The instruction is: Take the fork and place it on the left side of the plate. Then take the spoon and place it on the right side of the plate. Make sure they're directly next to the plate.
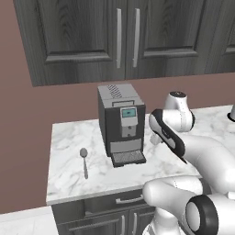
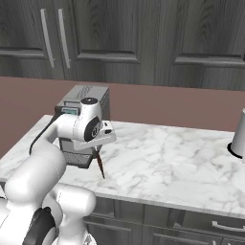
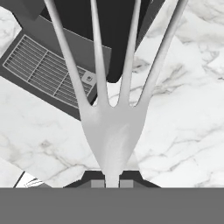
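Observation:
My gripper (image 2: 97, 152) is shut on the fork (image 2: 100, 165), whose dark brown handle hangs down toward the marble counter (image 2: 162, 162) just right of the coffee machine. In the hand view the fork's (image 3: 111, 135) pale silver tines fan upward, close to the camera, and its neck sits between my gripper's (image 3: 111, 183) fingertips. The all-grey spoon (image 1: 84, 160) lies flat on the counter (image 1: 73, 137) left of the coffee machine, bowl away from the front edge, well apart from the gripper. The plate is out of view.
A black and grey coffee machine (image 1: 121, 124) stands mid-counter, its drip tray (image 3: 48, 65) close beside the fork. A grey cylindrical container (image 2: 238, 136) sits at the counter's far right. Dark cabinets (image 2: 143, 38) hang above. Open marble lies to the right of the gripper.

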You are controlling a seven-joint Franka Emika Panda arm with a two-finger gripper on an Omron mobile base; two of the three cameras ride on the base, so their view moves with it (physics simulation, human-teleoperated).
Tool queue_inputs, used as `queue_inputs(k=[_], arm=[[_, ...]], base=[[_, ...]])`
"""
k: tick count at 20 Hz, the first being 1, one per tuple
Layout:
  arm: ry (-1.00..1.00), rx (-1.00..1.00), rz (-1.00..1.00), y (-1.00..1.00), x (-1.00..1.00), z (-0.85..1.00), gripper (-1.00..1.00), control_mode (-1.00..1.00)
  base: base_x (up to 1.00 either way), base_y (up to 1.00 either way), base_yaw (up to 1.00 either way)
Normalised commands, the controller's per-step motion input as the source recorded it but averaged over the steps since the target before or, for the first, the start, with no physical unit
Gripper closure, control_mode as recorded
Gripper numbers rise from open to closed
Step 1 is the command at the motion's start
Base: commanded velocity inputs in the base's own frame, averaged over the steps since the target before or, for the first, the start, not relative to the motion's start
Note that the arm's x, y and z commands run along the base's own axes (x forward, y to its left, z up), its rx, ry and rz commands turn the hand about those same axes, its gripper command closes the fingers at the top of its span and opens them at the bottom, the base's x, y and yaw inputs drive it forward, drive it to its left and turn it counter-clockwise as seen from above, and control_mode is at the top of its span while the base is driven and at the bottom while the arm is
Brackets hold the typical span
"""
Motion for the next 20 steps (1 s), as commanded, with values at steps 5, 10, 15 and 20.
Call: queue_inputs(k=[5,10,15,20], arm=[[0.0,0.0,0.0,0.0,0.0,0.0,1.0,1.0],[0.0,0.0,0.0,0.0,0.0,0.0,1.0,1.0],[0.0,0.0,0.0,0.0,0.0,0.0,1.0,1.0],[0.0,0.0,0.0,0.0,0.0,0.0,1.0,1.0]], base=[[0.0,0.0,0.0],[-0.29,0.0,0.0],[-0.92,0.08,0.0],[-0.66,0.17,0.3]])
